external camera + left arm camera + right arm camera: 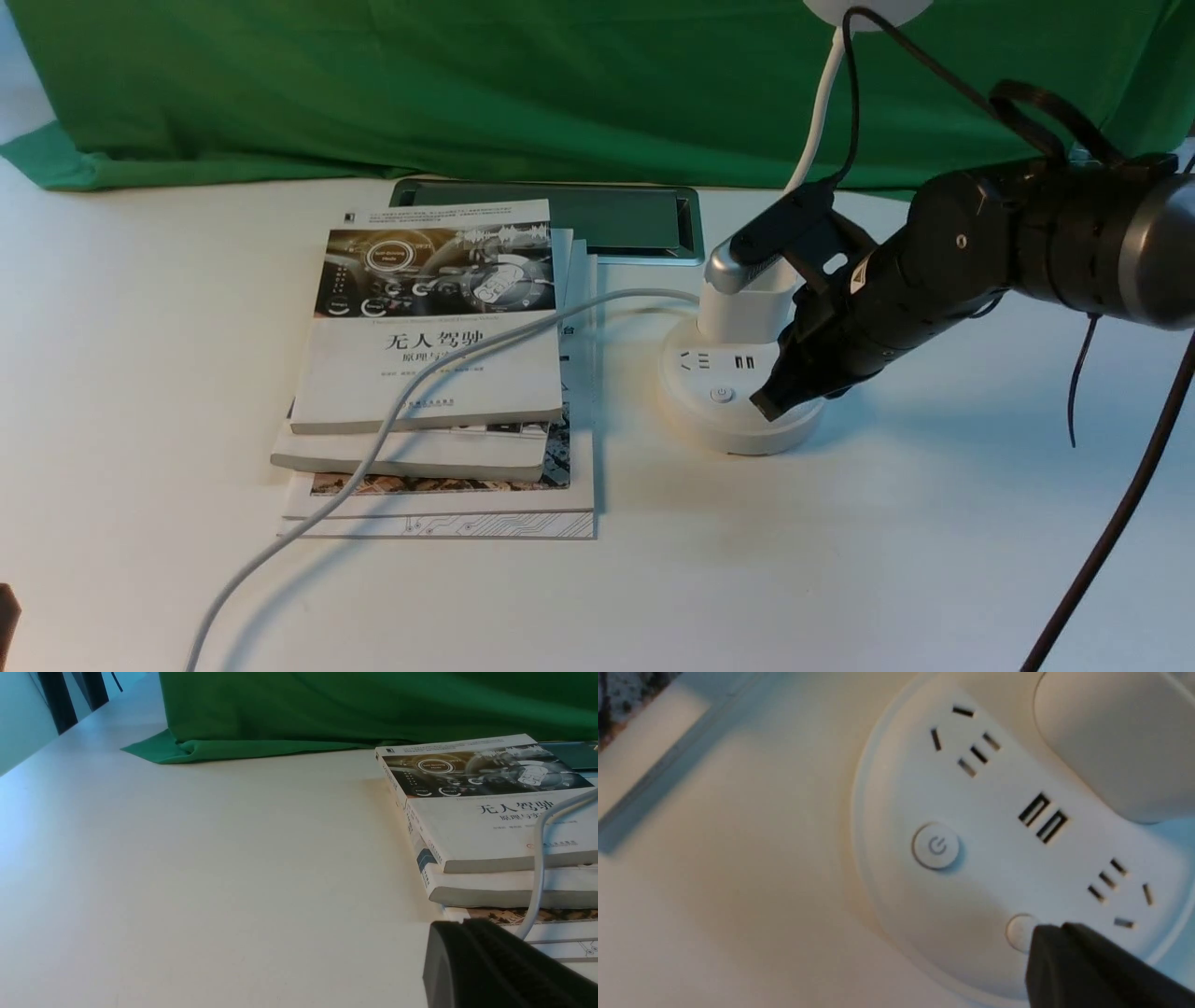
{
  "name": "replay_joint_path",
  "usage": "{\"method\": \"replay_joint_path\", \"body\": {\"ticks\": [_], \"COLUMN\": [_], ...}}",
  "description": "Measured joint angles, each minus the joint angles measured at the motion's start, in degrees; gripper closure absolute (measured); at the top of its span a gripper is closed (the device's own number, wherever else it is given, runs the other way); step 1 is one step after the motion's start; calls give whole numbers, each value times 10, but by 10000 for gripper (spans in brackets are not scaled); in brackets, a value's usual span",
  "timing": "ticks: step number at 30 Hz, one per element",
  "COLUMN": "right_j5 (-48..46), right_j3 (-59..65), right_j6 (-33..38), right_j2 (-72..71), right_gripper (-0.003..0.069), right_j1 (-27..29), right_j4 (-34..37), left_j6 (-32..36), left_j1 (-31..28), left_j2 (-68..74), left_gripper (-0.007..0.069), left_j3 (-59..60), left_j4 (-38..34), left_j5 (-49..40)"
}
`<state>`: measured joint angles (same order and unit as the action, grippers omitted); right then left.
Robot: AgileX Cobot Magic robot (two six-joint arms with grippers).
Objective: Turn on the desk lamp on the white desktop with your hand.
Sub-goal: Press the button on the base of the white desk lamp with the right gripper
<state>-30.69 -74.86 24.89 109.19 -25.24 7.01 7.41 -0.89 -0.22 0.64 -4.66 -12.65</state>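
Pinched shut, my black pointed right gripper [1041, 940] half hides a round button [1017, 932] on the white puck-based desk lamp [719, 422], head cropped; white paperback book [355, 375] reads "无人驾驶".

Top book [434, 317]: white cover titled 无人驾驶, dark dashboard picture, lying flat.
Stack beneath [439, 476]: a second thick book, then thin booklets.
Green cloth [467, 84]: draped backdrop.
Dark panel [616, 219]: metal-rimmed, behind the books.

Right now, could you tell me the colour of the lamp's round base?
White round base; right wrist view shows it best.
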Motion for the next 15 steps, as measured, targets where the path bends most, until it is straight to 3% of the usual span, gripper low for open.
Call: {"method": "replay_joint_path", "body": {"ticks": [15], "right_j5": [28], "right_j3": [-1], "right_j6": [-9], "right_j2": [28], "right_gripper": [631], "right_j1": [0], "right_j4": [0], "left_j6": [0], "left_j1": [0], "left_j2": [0], "left_gripper": [603], "left_j3": [0], "left_j4": [0], "left_j5": [0]}}
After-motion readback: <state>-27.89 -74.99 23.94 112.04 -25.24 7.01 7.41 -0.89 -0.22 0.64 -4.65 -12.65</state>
